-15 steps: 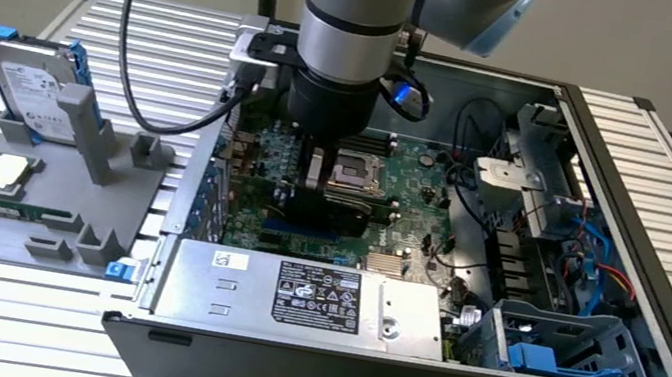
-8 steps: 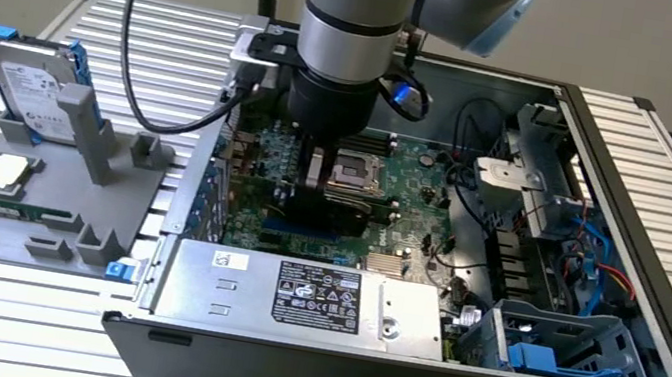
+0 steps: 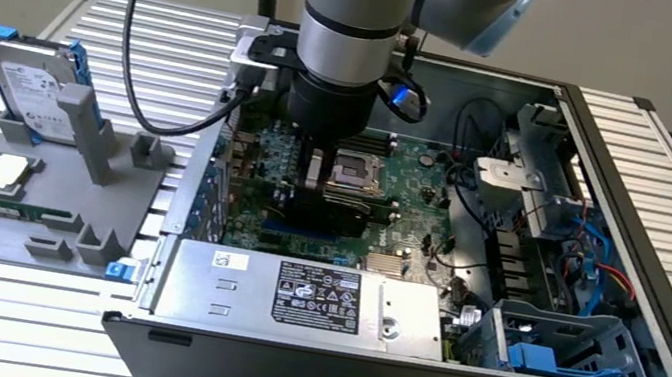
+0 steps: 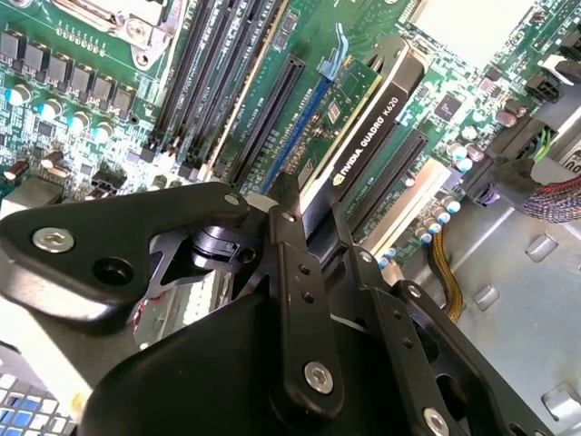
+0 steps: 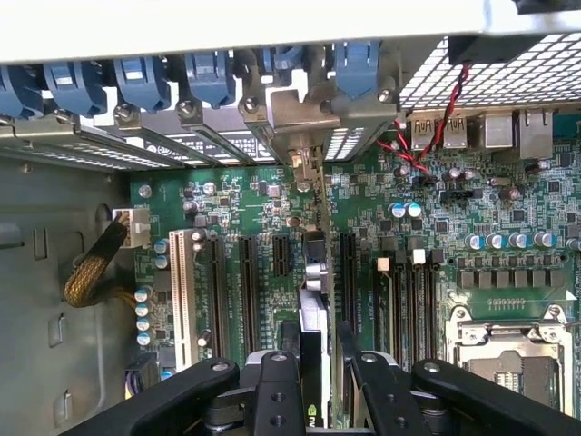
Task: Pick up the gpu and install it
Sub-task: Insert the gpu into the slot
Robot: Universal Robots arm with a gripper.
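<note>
The gpu (image 4: 368, 136) is standing edge-on over the blue slot (image 4: 292, 138) on the motherboard (image 5: 272, 209), its silver bracket (image 5: 304, 123) at the case's rear wall, about 12 o'clock from the gripper (image 5: 316, 363) in the first wrist view. The gripper is clamping the card's top edge. Judgement: keep it vertical, connector lined over slot, press evenly.

Gpu (image 4: 363, 136) upright on motherboard (image 4: 82, 82), inside case (image 3: 658, 199).
</note>
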